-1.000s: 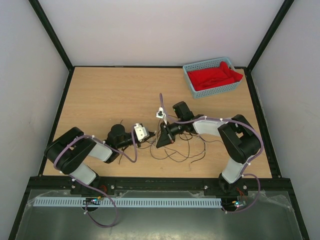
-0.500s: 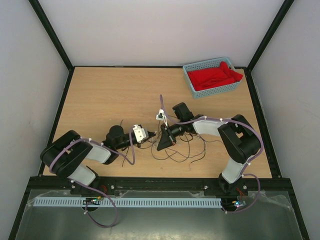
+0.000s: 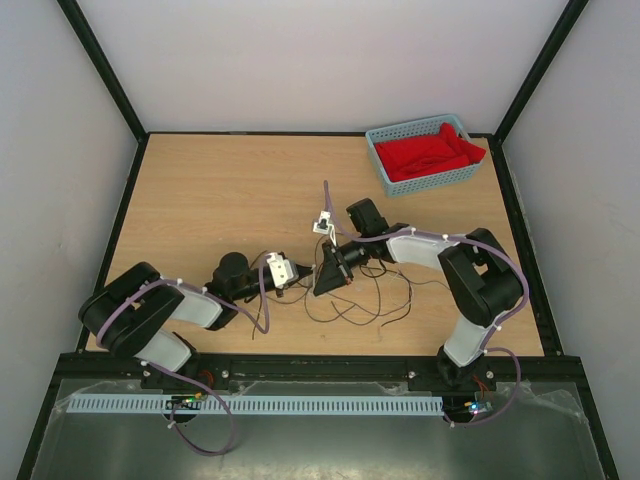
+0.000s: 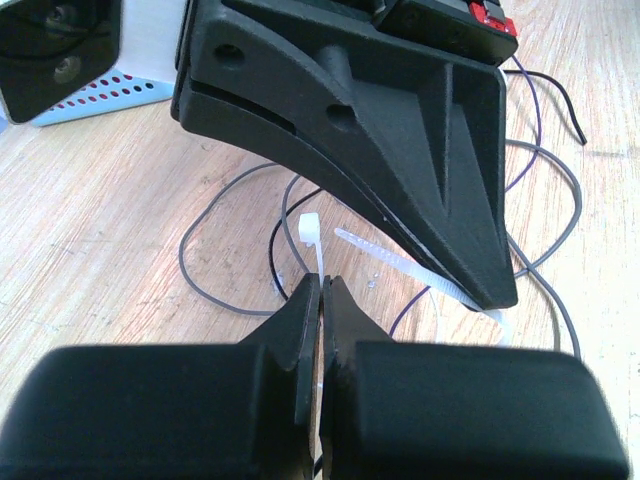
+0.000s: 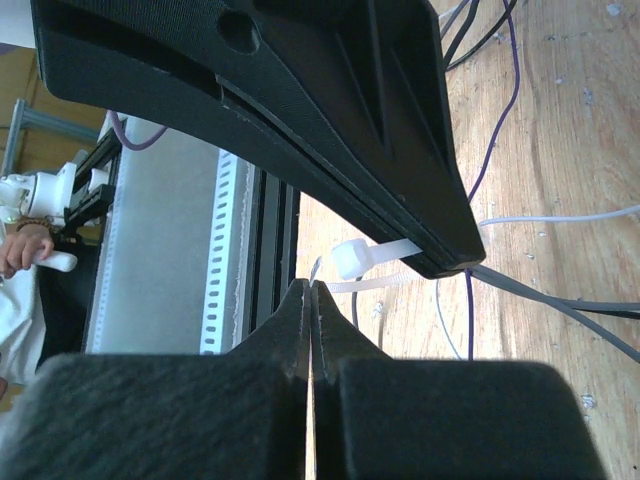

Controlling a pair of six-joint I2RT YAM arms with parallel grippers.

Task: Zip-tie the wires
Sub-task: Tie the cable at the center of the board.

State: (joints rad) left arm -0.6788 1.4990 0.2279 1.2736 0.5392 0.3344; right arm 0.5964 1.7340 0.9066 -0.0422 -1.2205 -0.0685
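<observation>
Where the two grippers meet, just near of the middle of the table (image 3: 200,190), the top view shows mostly black plastic, and the zip tie can be made out there only faintly. The wrist views give it in pieces. Each camera's own blurred fingers fill the bottom of its picture, and the other arm's finger covers much of the rest. Whether the strip goes round any of the wires (image 4: 183,262) I cannot tell.

The left gripper (image 4: 322,285) has its jaws pressed together on the zip tie (image 4: 309,228) just below the square head. The head stands up out of the fingertips, so that short stretch points upward. A longer pale stretch slants along the lower edge of the right arm's finger, running from far to near and down toward the wood. The bend joining the two stretches is hidden behind the left fingers. The right gripper (image 5: 308,290) is clamped too, with the thin strip coming out at its tips and the end poking free.

The wires lie in loose loops on the table under the grippers and to their right. A blue basket (image 3: 432,181) holding a red cloth (image 3: 430,152) sits at the far right corner.

Compared with a second ago, the grippers meet at the same spot. The left arm's elbow has sunk lower, toward the near left, and the right wrist has shifted slightly farther away. The wire loops look unmoved.
</observation>
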